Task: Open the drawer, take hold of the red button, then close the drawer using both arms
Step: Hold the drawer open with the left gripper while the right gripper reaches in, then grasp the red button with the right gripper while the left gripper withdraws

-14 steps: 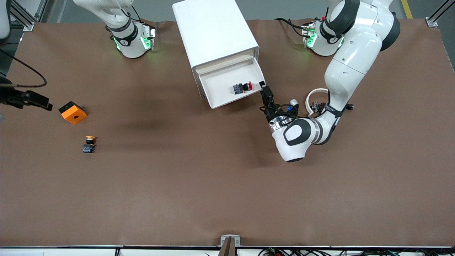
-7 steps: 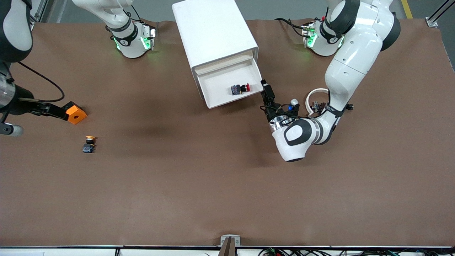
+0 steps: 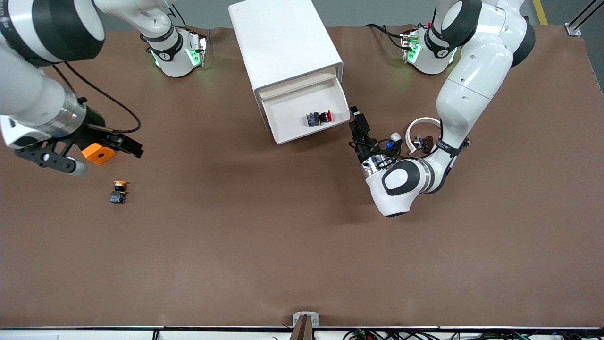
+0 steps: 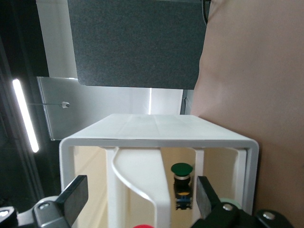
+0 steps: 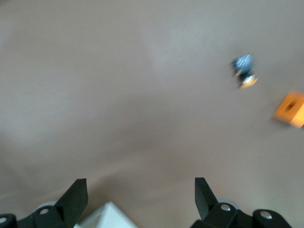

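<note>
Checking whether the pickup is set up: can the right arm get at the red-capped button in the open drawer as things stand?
Probably yes. The drawer is pulled out with the button lying uncovered in it, nothing above it. The right gripper, fingers open, is above the orange cube; the left gripper sits beside the drawer's corner.

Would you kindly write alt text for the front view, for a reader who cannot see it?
A white boxy cabinet has its wide shallow white top drawer pulled open, with a small red-capped push button lying inside. The left pincer sits open just off the drawer's corner toward the left arm's end; the right pincer hangs open over an orange cube, near a yellow-capped button.
</note>
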Controlling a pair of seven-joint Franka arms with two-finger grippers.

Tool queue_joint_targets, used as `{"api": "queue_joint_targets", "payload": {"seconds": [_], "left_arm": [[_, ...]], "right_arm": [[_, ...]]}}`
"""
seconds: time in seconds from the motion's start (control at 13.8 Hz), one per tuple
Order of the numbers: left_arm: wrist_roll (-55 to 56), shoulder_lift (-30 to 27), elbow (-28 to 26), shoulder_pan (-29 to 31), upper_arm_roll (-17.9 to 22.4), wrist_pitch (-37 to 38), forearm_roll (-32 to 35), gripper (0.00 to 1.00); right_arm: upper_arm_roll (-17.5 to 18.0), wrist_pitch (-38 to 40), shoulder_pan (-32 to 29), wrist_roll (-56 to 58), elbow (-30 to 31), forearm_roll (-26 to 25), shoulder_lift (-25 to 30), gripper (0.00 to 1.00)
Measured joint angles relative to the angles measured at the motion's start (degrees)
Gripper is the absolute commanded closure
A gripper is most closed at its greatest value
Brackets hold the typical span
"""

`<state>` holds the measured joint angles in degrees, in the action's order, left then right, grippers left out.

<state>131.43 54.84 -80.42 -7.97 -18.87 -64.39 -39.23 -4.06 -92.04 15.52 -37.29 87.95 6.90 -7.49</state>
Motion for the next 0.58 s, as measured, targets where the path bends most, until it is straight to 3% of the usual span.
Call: {"api": "queue_joint_targets", "payload": {"seconds": [0.22, 0.58], "left_arm": [[-6.87, -0.13, 0.14, 2.52, -1.34, 0.56, 3.54, 0.00], [-27.28, -1.97, 0.17, 5.54, -1.57, 0.72, 12.83, 0.00]], "right_arm": [[0.11, -1.57, 3.65, -9.85, 0.01, 1.72, -0.64, 0.00], [0.24, -3.71, 12.13, -33.81, 0.00, 1.91, -2.16, 0.00]]}}
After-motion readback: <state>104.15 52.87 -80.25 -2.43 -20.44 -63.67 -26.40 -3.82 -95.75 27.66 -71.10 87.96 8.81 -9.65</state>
